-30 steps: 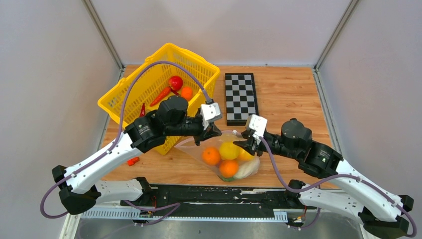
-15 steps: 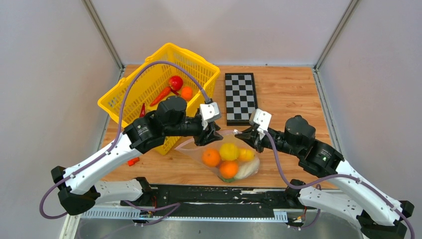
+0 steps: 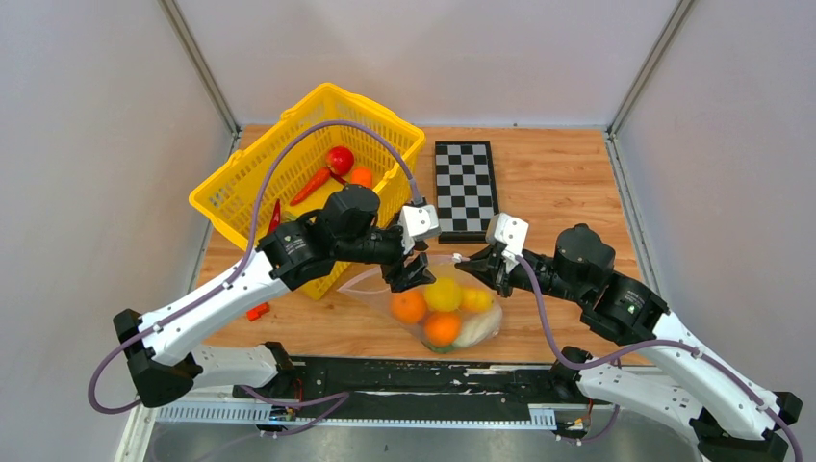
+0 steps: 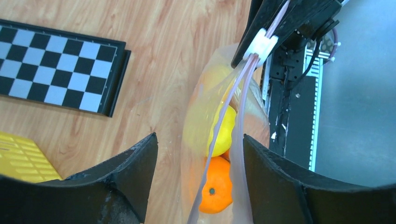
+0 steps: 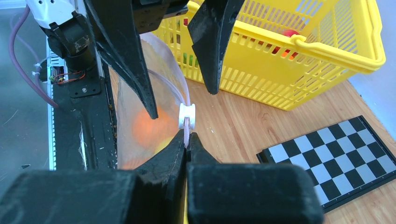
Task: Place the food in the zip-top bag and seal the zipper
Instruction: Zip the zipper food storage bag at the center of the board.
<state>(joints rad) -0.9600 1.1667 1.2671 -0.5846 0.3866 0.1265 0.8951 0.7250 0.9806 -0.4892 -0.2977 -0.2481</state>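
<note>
Right fingers (image 5: 180, 156) clamp the zipper (image 5: 187, 134) beside its slider (image 5: 187, 116); left fingers (image 4: 135, 177) stand apart astride the zip-top bag (image 4: 196, 116). A toy orange (image 4: 215, 191) lies inside.

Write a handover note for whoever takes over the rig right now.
Left claw: open, straddling the mouth of the clear plastic zip-top bag.
Right claw: shut on the pinkish press-seal zipper strip at its white slider.
Done: orange, yellow and pale toy food pieces are inside the bag.
To do: strips stand apart by the left claw; close the zipper.
</note>
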